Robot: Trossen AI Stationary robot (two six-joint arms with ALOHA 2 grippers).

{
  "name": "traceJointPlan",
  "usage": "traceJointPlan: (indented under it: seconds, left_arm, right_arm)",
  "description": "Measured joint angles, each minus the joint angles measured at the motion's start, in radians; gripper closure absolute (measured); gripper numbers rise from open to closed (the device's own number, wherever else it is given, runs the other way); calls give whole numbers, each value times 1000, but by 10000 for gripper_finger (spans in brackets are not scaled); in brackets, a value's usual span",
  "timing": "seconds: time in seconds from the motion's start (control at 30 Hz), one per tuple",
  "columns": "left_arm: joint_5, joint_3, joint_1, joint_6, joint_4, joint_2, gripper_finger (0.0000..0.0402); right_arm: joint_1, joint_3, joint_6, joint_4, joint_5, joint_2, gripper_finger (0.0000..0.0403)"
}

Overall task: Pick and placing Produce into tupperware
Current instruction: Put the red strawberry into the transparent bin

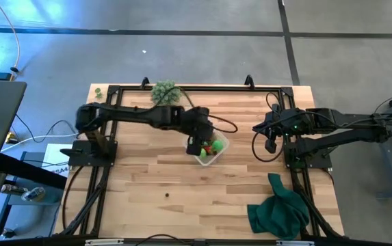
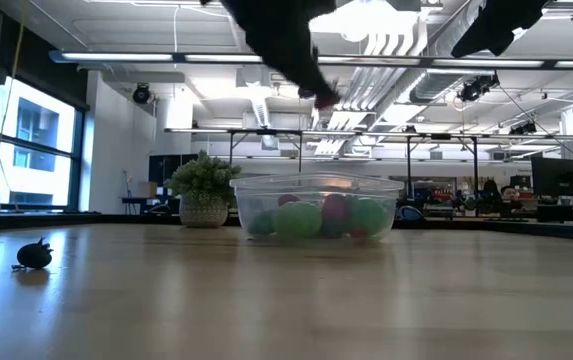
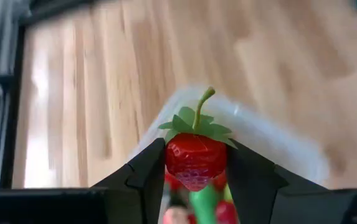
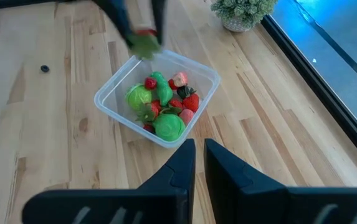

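Note:
The clear squarish tupperware (image 1: 211,149) (image 2: 316,205) (image 4: 156,99) stands near the table's middle. It holds several red and bright green toy pieces. My left gripper (image 1: 199,140) (image 3: 195,171) hovers above it, shut on a red toy strawberry (image 3: 195,158) (image 4: 144,38) with a green leafy cap and stem. A small dark piece (image 1: 167,195) (image 2: 34,255) (image 4: 44,68) lies alone on the wood toward the near edge. My right gripper (image 1: 260,128) (image 4: 198,155) waits shut and empty to the tupperware's right. My left gripper pinches the strawberry's red body (image 3: 194,163) between its two fingers (image 3: 150,168), one on each side. It comes from above, slanting down. The leafy cap (image 3: 197,124) and stem stick out beyond the fingertips. The berry is lifted clear above the tupperware's rim (image 3: 259,130).
A small potted bushy plant (image 1: 165,92) (image 2: 203,190) (image 4: 240,12) stands by the far edge. A dark green cloth (image 1: 281,208) lies bunched at the near right corner. Bare wood stretches along the near left side.

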Motion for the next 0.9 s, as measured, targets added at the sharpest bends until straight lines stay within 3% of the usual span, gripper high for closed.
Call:
traceJointPlan:
  seconds: [0.1, 0.37, 0.9]
  left_arm:
    - [-1, -2, 32, 14, -68, 43, 261]
    - [3, 0, 93, 62, -65, 144, 261]
    - [29, 0, 98, 107, -51, 231, 261]
  right_arm:
    - [0, 0, 0, 0, 0, 0, 378]
    - [0, 0, 0, 0, 0, 0, 378]
    - [0, 0, 0, 0, 0, 0, 378]
